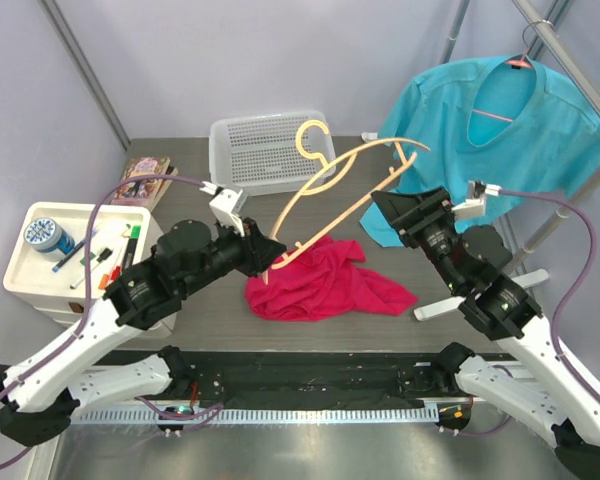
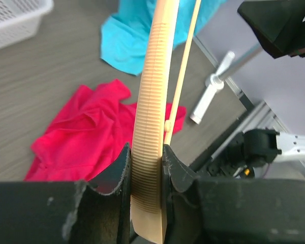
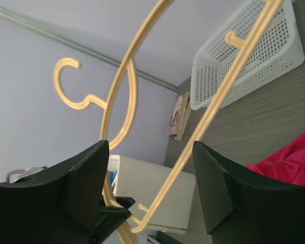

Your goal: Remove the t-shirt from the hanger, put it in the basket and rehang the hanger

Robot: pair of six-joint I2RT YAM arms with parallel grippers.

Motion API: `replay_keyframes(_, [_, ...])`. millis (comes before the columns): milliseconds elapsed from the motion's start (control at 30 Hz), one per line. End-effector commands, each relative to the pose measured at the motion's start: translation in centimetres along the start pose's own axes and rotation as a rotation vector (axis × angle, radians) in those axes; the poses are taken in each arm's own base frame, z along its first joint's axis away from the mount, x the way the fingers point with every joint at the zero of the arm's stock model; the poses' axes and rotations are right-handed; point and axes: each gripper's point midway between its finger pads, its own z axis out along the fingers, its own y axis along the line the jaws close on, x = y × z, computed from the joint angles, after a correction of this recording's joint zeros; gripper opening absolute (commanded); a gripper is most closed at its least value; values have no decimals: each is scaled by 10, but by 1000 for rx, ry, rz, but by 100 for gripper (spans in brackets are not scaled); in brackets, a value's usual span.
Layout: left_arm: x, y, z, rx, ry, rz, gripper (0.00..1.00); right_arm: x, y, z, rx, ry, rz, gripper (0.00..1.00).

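— How many of each thing do you count?

— Two arms, so two pairs of fingers. Two t-shirts: one red t-shirt (image 1: 320, 280) and one turquoise t-shirt (image 1: 500, 130). Two hangers: one pale wooden hanger (image 2: 153, 91) in the middle, and a second hanger (image 1: 521, 62) at the back right, which carries the turquoise one. Also one white basket (image 1: 265, 150), one white tray (image 1: 40, 275) with small items at the left, and one book (image 1: 145, 180) behind the tray.

— Where is the red t-shirt?

— It lies crumpled on the worktop (image 1: 215, 330), in the middle, between the two arms. It is off the wooden hanger, which is bare and is raised at a slant above it.

— And the left fingers (image 2: 117, 173)?

— They are narrow and clamp one end of the wooden hanger; both pads press on its narrow edges. The red t-shirt is just below and beyond them, apart from them.

— The right fingers (image 3: 86, 173)?

— They stand wide and hold nothing. The thin lower bar of the hanger passes just beyond their tips, and I see no contact with either pad. In the right wrist view the red t-shirt shows only at the lower right corner, on the worktop, near them but apart.
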Motion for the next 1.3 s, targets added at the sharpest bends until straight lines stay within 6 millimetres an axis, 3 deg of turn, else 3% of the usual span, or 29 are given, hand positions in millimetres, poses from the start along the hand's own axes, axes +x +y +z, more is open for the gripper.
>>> replay_keyframes(0, [-52, 15, -29, -114, -189, 33, 0, 24, 33, 15, -90, 159, -137, 73])
replay_keyframes(67, [-49, 21, -28, -148, -172, 56, 0, 44, 48, 19, -140, 265, -169, 73])
replay_keyframes(100, [-51, 25, -28, -173, -175, 63, 0, 73, 48, 25, -140, 348, -193, 73])
replay_keyframes(133, [-48, 29, -26, -193, -158, 74, 0, 86, 54, 24, -157, 384, -214, 73])
replay_keyframes(167, [-48, 31, -25, -207, -153, 77, 0, 85, 62, 28, -153, 347, -264, 73])
replay_keyframes(200, [-48, 34, -21, -232, -144, 82, 0, 102, 62, 29, -143, 367, -295, 73])
replay_keyframes(233, [-45, 38, -20, -252, -128, 83, 0, 122, 74, 19, -173, 403, -314, 74])
replay_keyframes(333, [-44, 45, -20, -295, -126, 75, 0, 138, 87, 18, -170, 389, -354, 74])
replay_keyframes(500, [-38, 45, -20, -276, -124, 69, 0, 152, 97, 23, -191, 377, -331, 74])
replay_keyframes(867, [-21, 43, -20, -236, -101, 35, 0, 171, 106, 60, -139, 290, -269, 45])
replay_keyframes(1267, [-20, 33, -20, -178, -115, 7, 0, 191, 91, 71, -87, 280, -189, 32])
